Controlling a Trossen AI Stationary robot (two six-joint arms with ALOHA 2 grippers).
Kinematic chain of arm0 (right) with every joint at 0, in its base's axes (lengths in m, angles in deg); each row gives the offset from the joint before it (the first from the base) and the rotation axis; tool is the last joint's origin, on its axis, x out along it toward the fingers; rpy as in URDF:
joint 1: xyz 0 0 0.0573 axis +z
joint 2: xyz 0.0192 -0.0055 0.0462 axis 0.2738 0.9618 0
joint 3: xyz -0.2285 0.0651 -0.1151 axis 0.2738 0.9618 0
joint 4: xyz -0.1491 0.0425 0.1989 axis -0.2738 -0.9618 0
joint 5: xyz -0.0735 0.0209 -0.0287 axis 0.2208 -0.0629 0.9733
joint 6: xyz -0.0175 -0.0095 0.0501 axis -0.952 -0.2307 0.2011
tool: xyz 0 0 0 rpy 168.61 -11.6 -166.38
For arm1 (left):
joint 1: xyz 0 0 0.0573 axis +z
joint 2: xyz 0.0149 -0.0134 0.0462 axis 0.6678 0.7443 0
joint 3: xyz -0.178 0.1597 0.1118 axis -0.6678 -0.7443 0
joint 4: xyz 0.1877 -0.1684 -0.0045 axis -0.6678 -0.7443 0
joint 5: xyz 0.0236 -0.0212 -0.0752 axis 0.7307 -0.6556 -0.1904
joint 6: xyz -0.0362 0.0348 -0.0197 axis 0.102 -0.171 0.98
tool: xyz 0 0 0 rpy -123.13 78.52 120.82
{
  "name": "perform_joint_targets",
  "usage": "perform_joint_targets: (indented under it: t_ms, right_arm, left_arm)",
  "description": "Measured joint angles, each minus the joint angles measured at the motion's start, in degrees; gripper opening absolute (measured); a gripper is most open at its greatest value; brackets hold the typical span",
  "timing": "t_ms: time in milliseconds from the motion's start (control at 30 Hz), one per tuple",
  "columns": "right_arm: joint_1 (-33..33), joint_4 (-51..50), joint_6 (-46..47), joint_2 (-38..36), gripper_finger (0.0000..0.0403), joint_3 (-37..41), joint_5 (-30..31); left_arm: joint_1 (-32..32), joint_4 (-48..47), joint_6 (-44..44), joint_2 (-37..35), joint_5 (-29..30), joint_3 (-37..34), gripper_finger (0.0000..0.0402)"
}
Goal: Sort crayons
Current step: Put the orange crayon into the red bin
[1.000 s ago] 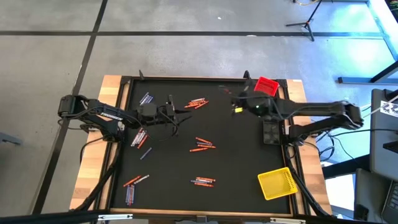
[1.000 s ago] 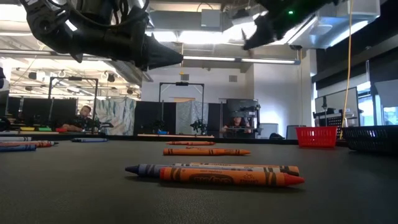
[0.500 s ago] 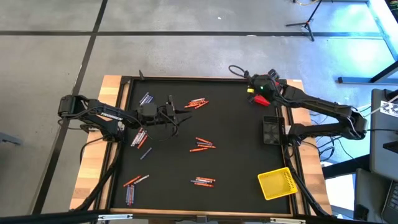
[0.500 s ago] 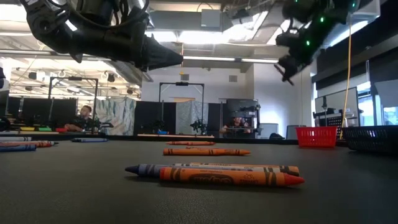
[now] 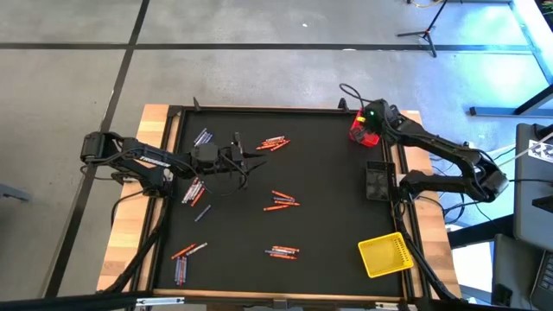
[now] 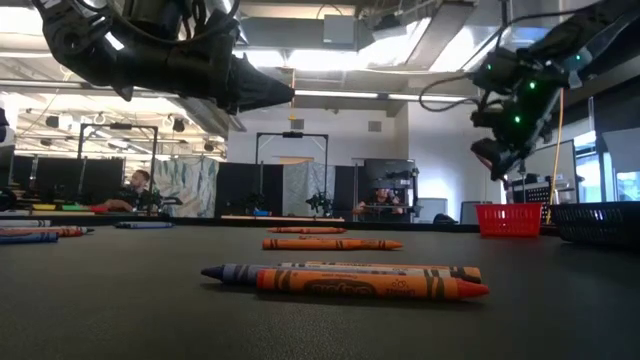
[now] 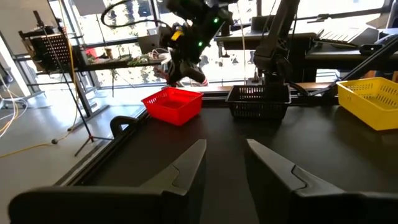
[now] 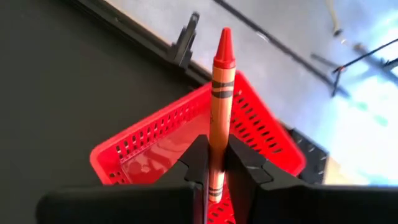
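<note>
Behind our black desk (image 5: 328, 225) lies an open workshop with stands and distant seated people. Our right end effector (image 8: 216, 163) pinches a red crayon (image 8: 219, 106) above the red bin (image 8: 155, 146) at the far right corner; we should centre it over the bin, then release. Our left end effector (image 7: 225, 160), fingers spread and empty, waits over the left side. Other crayons (image 5: 281, 201) lie scattered across the desk.
</note>
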State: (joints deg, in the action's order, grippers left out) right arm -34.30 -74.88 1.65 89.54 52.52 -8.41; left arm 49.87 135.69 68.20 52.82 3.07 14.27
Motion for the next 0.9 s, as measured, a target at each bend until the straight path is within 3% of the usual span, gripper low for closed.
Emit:
perform_joint_targets:
  t_ms: [300, 700, 900]
  right_arm:
    - [-2.8, 2.6, 0.0, 4.8, 0.0037, 1.4, -4.6]
    - [-2.8, 2.8, -1.9, 9.4, 0.0040, 1.4, -4.6]
    - [-2.7, 2.7, -2.6, 9.3, 0.0090, 1.4, -4.9]
  left_arm:
    - [0.0, 0.0, 0.0, 0.0, -0.1, 0.0, 0.0103]
    - [0.0, 0.0, 0.0, 0.0, -0.1, 0.0, 0.0103]
    - [0.0, 0.0, 0.0, 0.0, -0.1, 0.0, 0.0103]
